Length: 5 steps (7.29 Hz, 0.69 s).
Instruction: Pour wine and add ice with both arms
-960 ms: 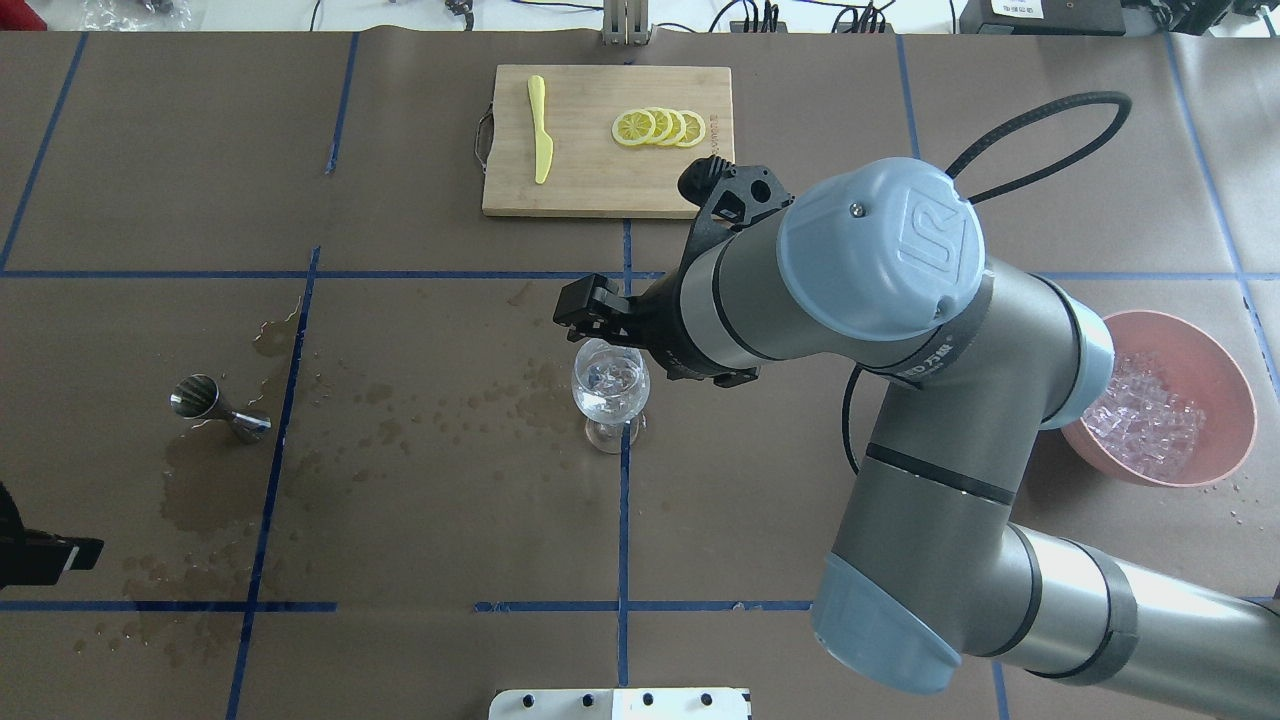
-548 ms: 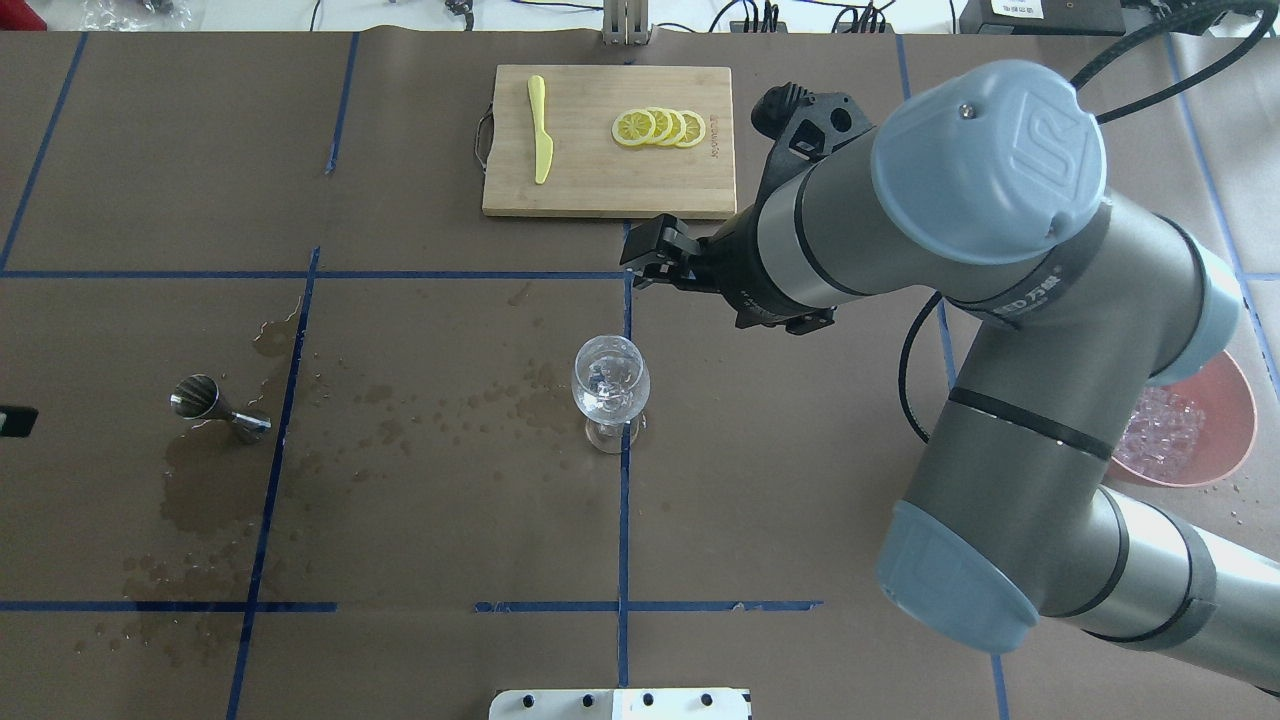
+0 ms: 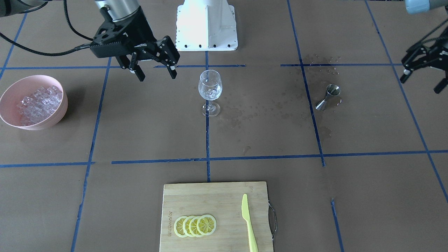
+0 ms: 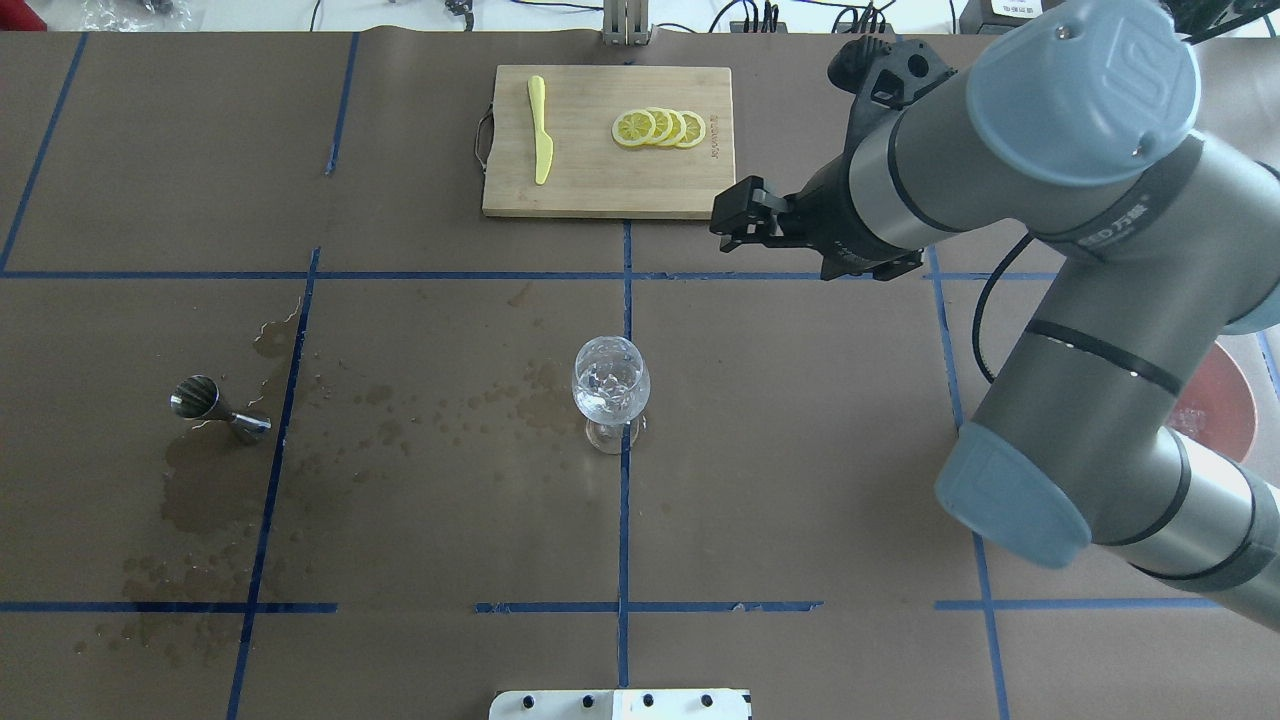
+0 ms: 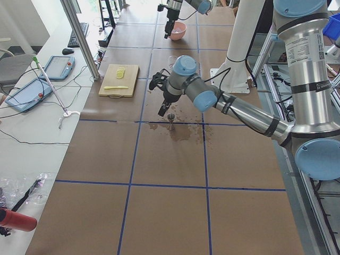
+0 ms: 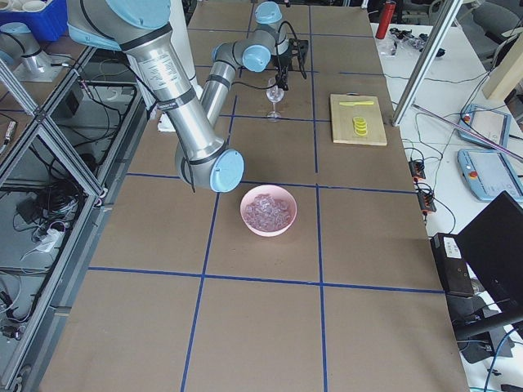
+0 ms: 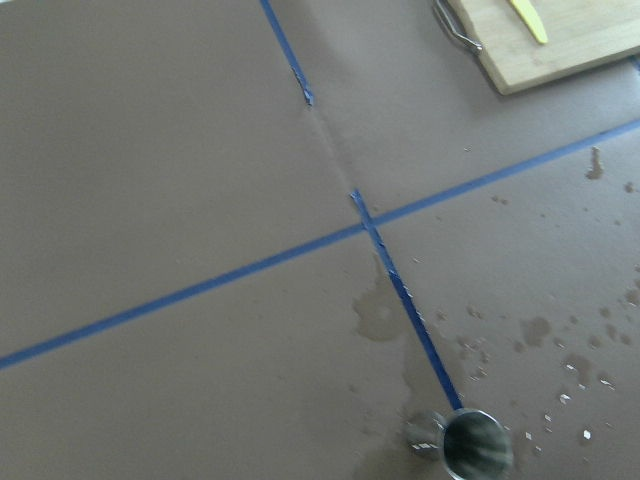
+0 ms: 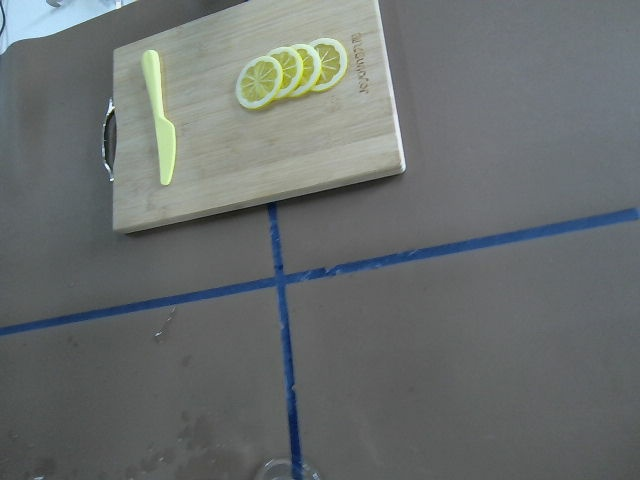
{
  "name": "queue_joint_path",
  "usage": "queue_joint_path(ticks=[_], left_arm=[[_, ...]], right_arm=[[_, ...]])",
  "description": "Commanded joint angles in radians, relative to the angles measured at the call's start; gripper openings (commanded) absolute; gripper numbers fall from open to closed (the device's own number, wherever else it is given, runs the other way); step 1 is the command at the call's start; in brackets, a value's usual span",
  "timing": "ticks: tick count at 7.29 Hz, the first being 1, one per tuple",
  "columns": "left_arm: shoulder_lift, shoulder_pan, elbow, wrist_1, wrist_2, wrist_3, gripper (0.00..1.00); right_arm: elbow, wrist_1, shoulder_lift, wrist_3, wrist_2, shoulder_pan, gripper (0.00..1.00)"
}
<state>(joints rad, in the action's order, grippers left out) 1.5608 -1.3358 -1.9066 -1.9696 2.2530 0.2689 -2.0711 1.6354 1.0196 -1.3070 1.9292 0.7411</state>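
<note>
At the front-facing view's far left, ice (image 3: 36,103) fills a pink bowl (image 3: 7,112). Nearby the right end effector (image 3: 156,76) hangs spread and empty. For another cube I'd pinch lightly and release low over the wine glass (image 3: 210,85), so the wine (image 3: 209,96) doesn't splash. The left end effector (image 3: 421,83), far right, is spread.

The table (image 4: 420,520) was brown, gridded with blue tape (image 4: 624,520); the bowl (image 3: 45,123) was pink, ice (image 3: 36,101) whitish-clear, lemon slices (image 3: 194,225) and knife (image 3: 247,218) yellow, board (image 3: 210,196) pale wood, arms (image 4: 1010,170) grey with pale-blue caps (image 4: 1085,90)
</note>
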Motion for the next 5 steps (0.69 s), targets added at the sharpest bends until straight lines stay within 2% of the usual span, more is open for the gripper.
queue_joint_path(ticks=[1, 5], left_arm=[[0.125, -0.092, 0.226, 0.0, 0.0, -0.144, 1.0], [0.113, -0.134, 0.305, 0.031, -0.001, -0.216, 1.0]], right_arm=[[0.054, 0.003, 0.089, 0.232, 0.117, 0.166, 1.0], [0.28, 0.001, 0.243, 0.844, 0.257, 0.472, 1.0]])
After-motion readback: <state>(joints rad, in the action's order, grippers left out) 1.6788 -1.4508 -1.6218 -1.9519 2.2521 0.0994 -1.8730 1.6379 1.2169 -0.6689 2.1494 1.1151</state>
